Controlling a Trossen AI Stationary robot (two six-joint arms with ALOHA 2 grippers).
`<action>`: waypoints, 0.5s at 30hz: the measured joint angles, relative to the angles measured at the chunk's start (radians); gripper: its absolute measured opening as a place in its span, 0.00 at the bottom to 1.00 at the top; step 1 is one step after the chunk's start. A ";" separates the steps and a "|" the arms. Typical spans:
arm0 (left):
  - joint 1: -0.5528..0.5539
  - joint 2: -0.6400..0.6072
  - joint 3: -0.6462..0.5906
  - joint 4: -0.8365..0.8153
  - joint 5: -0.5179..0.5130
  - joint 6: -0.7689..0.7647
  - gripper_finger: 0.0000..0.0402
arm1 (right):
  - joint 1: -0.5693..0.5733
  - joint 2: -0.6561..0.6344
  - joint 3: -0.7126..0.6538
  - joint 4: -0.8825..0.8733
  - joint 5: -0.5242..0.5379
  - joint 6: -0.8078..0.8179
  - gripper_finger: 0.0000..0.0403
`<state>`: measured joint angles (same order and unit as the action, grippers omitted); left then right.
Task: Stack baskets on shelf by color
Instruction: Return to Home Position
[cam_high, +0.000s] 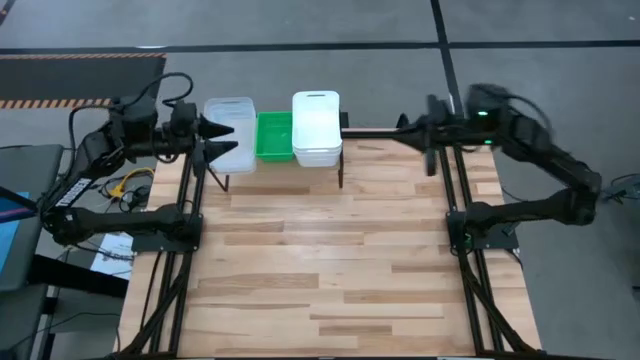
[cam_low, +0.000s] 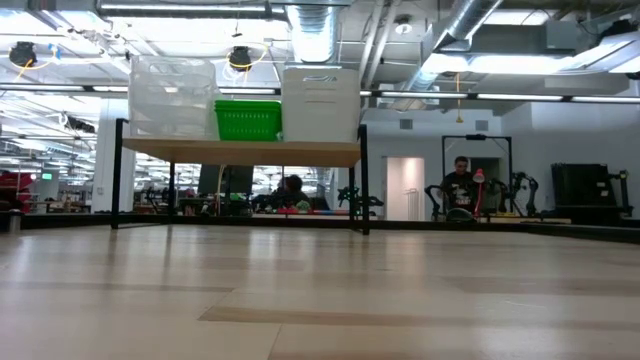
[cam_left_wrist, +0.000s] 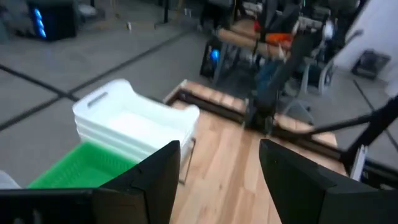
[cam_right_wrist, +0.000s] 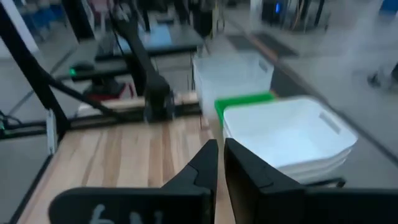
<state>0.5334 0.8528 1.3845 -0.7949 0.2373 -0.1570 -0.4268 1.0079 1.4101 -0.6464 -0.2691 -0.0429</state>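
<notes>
Three stacks of baskets stand in a row on the small shelf (cam_high: 345, 150) at the table's far edge. They are clear (cam_high: 230, 112) (cam_low: 172, 97) at the left, green (cam_high: 273, 137) (cam_low: 248, 120) in the middle and white (cam_high: 316, 127) (cam_low: 320, 103) at the right. My left gripper (cam_high: 232, 139) (cam_left_wrist: 219, 149) is open and hovers over the clear stack's near left part, with nothing between its fingers. My right gripper (cam_high: 398, 136) (cam_right_wrist: 221, 158) is shut and points at the white stack's (cam_right_wrist: 286, 137) right end from the table's right. No touch shows.
The wooden tabletop (cam_high: 330, 260) spreads out in front of the shelf. The arms' black frames (cam_high: 165, 230) (cam_high: 480, 235) stand at its left and right edges. The shelf's black legs (cam_low: 364, 190) lift its board (cam_low: 240, 152) above the table. People stand in the room behind (cam_low: 460, 185).
</notes>
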 joint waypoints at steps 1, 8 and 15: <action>-0.013 -0.009 -0.017 0.028 -0.019 -0.009 0.52 | -0.002 -0.026 -0.001 -0.002 0.000 -0.001 0.13; -0.123 -0.124 -0.277 0.265 -0.105 -0.118 0.52 | -0.001 -0.201 -0.101 0.007 0.010 0.029 0.13; -0.264 -0.188 -0.538 0.551 -0.144 -0.218 0.52 | -0.002 -0.367 -0.325 0.097 0.023 0.074 0.13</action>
<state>0.2698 0.6652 0.8467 -0.2436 0.0933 -0.3747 -0.4290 0.6414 1.0854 -0.5491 -0.2457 0.0316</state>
